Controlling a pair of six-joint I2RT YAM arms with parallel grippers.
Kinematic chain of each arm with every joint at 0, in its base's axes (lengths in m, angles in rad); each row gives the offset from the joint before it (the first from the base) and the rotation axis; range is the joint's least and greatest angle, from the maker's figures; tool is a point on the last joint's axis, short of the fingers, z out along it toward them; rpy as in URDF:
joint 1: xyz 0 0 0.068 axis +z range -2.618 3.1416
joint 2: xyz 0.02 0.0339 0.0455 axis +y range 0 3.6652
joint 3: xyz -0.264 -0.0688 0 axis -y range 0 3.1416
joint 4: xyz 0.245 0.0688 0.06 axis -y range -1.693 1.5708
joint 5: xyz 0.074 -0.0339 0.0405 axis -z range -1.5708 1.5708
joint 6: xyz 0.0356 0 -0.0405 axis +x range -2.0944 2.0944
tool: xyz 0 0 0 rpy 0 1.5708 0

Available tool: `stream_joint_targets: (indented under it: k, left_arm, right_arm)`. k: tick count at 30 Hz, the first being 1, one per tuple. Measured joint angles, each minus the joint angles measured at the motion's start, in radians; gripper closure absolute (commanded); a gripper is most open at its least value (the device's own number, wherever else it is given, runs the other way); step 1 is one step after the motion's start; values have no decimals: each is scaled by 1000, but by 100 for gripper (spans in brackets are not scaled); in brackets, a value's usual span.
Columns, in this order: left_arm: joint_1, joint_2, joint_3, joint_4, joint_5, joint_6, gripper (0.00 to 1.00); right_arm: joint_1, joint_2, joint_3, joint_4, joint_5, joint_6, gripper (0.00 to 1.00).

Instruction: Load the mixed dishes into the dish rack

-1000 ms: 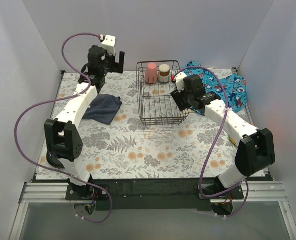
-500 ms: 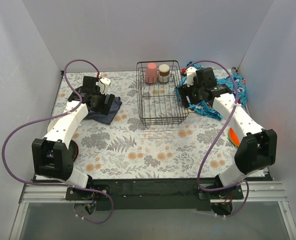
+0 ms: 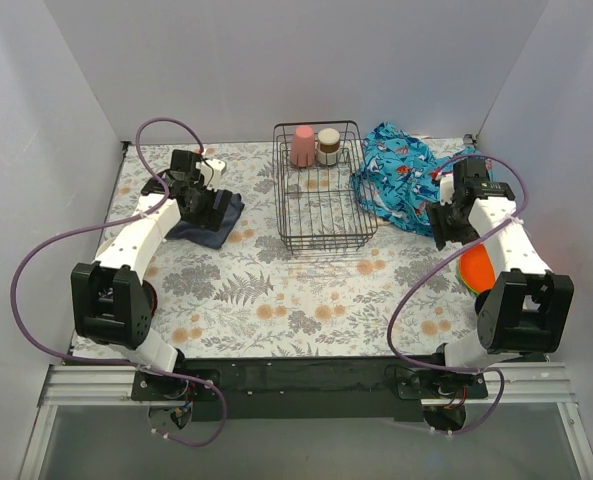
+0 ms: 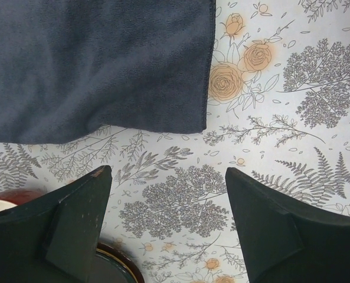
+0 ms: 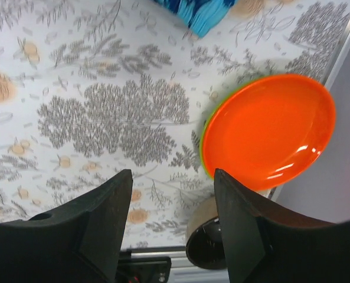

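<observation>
Left tool (image 4: 169, 177) wide and empty near navy cloth (image 4: 92, 65), right tool (image 5: 172, 177) wide beside orange plate (image 5: 269, 130)

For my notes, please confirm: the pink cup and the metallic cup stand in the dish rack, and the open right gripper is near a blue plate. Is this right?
The plate is orange, not blue, as the right wrist view shows. The pink cup and metallic cup stand in the dish rack, and the open right gripper is near the plate.
</observation>
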State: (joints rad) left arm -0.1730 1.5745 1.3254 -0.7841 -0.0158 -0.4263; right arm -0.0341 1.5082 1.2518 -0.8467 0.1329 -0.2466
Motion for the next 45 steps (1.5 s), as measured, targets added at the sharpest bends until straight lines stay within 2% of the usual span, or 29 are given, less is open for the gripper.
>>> stream_joint_targets:
  k: [6,13,21,31,34,35,38,39,40,45]
  left_arm:
    - [0,-32,-61,12,20,-20,23]
    - [0,-32,-48,13,23,-8,22]
    - [0,-7,46,1,23,7,22]
    - [0,8,78,-2,32,-5,22]
    - [0,8,78,-2,40,-16,22]
    - [0,8,76,1,43,-19,22]
    - [0,6,61,10,56,-30,22]
    - [0,5,53,11,61,-35,22]
    - [0,5,47,12,65,-37,22]
    - [0,1,39,21,88,-40,22]
  right_arm:
    - [18,-114,-102,-134,25,-34,36]
    - [3,-256,-301,-215,101,-46,37]
    - [-77,-263,-365,-204,130,-50,39]
    - [-150,-174,-400,-160,134,-61,42]
    - [-167,-162,-411,-138,143,-65,54]
    - [-174,-157,-417,-135,149,-67,67]
    - [-190,-145,-436,-123,156,-71,85]
    - [-194,-144,-441,-119,160,-71,95]
    - [-195,-145,-444,-119,159,-72,99]
    - [-196,-159,-439,-141,157,-70,99]
